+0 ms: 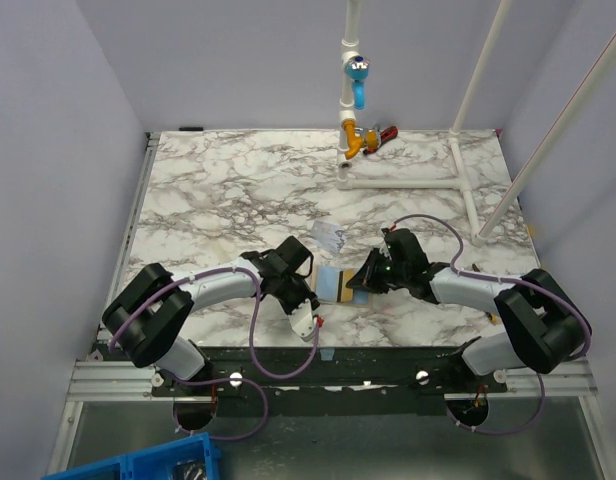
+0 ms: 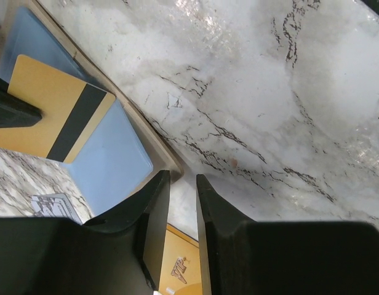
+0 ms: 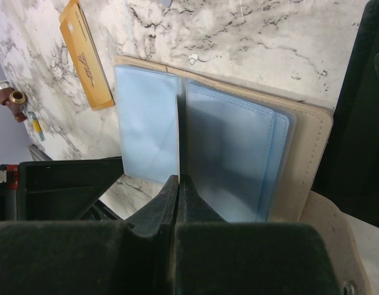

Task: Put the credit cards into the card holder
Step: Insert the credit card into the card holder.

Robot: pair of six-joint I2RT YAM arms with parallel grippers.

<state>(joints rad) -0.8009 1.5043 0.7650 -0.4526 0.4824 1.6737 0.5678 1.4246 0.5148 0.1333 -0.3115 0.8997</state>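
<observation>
Marble table (image 1: pixel 238 180) | holder (image 3: pixel 146 123) open, near centre | right gripper (image 3: pixel 179 179) pinches gold card (image 2: pixel 48 104) over it | left gripper (image 2: pixel 183 178) slightly apart, seemingly touching nothing | you risk shoving the unpinned holder away.

You won't find anything here sharp enough to read out. The gold card (image 3: pixel 85 55) lying flat carries a dark slanted logo, but its letters blur in both wrist views. The pale card (image 2: pixel 54 204) bears fine grey print, too small for you to make out. The striped card (image 2: pixel 54 117) shows you only plain gold and its dark band.
</observation>
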